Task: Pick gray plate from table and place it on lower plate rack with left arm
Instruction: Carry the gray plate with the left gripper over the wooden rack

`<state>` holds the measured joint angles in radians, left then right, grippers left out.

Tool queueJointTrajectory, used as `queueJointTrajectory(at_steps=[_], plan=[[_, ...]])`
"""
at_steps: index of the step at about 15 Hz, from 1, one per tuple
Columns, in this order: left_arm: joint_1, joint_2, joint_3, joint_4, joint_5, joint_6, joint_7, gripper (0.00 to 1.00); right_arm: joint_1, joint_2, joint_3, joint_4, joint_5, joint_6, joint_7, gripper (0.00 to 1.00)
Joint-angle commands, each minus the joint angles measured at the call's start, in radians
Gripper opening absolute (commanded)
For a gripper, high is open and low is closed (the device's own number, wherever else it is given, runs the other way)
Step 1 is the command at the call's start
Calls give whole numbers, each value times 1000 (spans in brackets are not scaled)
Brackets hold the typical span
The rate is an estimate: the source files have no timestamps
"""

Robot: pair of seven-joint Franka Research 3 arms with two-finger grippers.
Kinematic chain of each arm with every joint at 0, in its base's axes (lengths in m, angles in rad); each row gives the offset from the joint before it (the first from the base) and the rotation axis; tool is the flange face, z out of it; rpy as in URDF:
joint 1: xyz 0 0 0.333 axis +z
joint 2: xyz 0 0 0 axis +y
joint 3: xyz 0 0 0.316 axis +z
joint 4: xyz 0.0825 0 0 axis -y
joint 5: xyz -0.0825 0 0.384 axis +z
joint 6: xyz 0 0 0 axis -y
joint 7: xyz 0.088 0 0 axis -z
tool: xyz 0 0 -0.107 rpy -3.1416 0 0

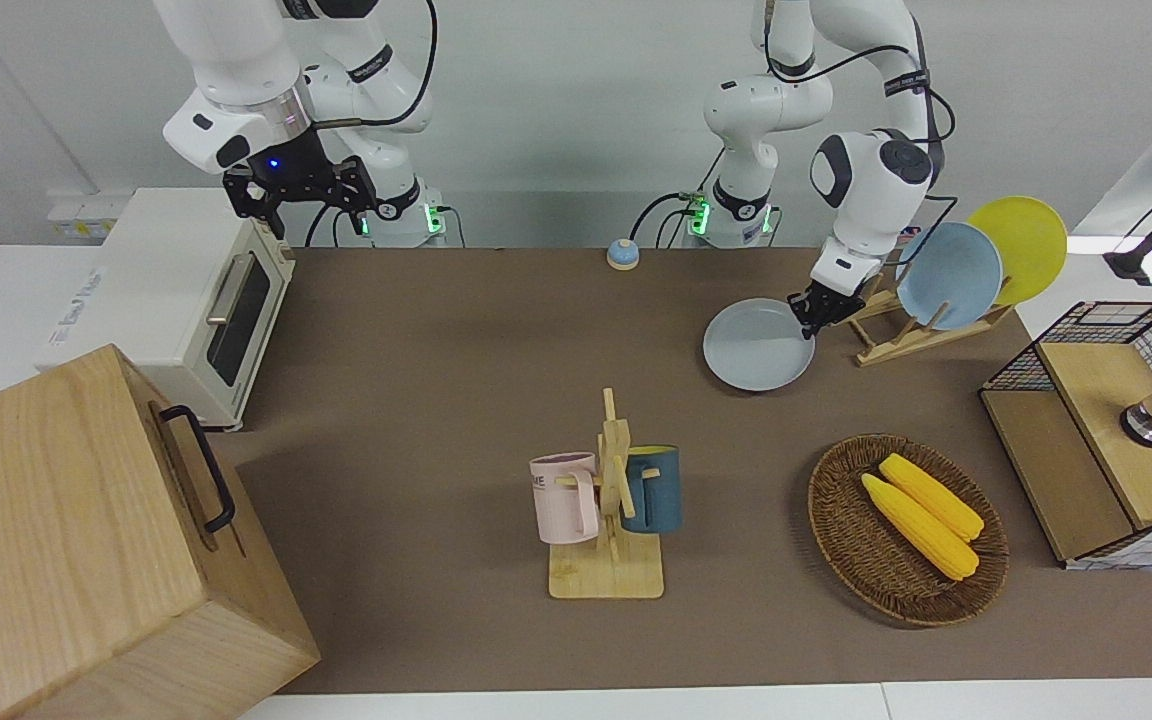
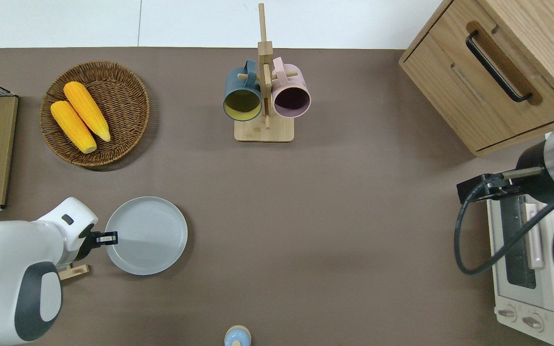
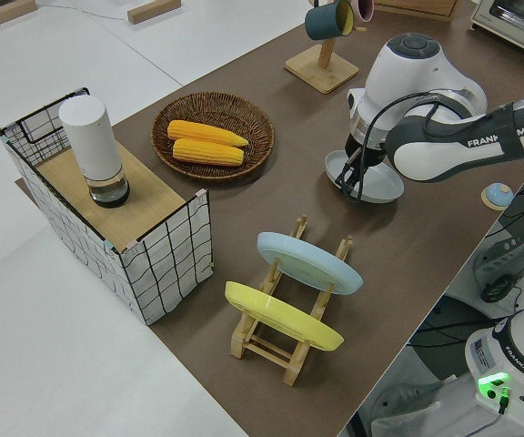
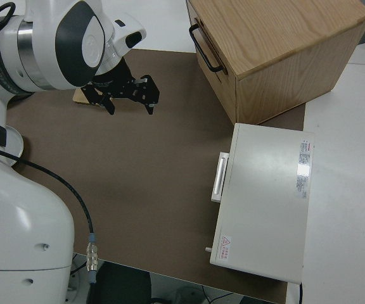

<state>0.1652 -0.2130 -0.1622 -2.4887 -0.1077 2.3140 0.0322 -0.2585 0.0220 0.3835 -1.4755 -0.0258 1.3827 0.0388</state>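
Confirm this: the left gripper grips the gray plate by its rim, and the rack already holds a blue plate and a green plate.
Not quite. The rack holds a blue plate and a yellow plate, not a green one, as the left side view shows. The rest stands: the left gripper grips the gray plate by its rim.
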Motion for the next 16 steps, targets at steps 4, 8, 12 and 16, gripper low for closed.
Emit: queueJointTrajectory(at_steps=[4,8,12,16], plan=[[5,-9,4,210,-3,-276,-46,0,-24,-2,21,6,-6,-11,12,983],[4,-9,4,364,-1,-461,-60,0,-24,-2,21,7,-6,-11,12,983],[7,-8,6,435,2,-541,-63,0,-24,-4,21,7,-6,-11,12,983],[7,-8,6,445,5,-547,-63,0,-24,-2,21,7,-6,-11,12,983]])
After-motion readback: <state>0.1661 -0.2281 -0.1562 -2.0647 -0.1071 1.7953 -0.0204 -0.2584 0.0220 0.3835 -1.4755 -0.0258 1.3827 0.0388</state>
